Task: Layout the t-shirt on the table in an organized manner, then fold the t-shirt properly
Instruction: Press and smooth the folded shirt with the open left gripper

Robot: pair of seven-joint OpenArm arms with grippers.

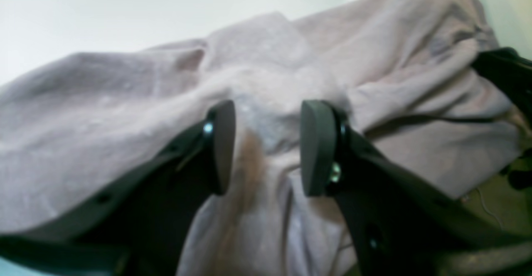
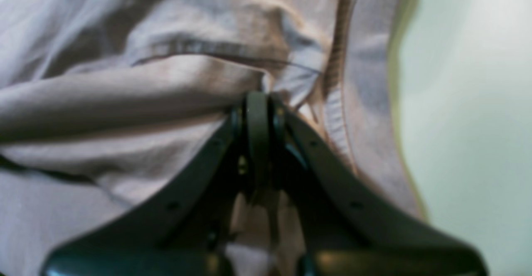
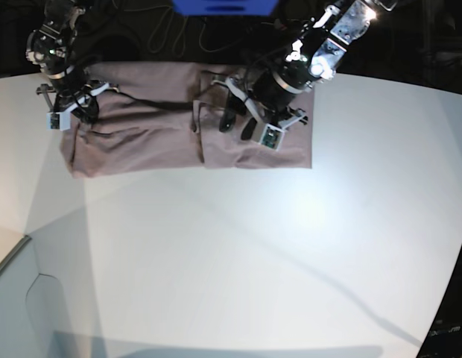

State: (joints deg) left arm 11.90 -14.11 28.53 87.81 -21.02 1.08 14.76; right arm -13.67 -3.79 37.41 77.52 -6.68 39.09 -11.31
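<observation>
Lying crumpled along the table's [image 3: 238, 253] far edge, t-shirt [image 3: 149, 130], right claw [image 2: 258, 101] pinching it, left claw [image 1: 268, 147] parted over it.

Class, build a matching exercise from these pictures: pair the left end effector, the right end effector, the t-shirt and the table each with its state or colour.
Things:
1. left end effector
2. right end effector
3. t-shirt
4. table

States or colours:
A. white
B. shut on cloth
C. dusty pink, rumpled
D. open above cloth

Pairs: 1-D, 2-B, 3-C, 4-A
</observation>
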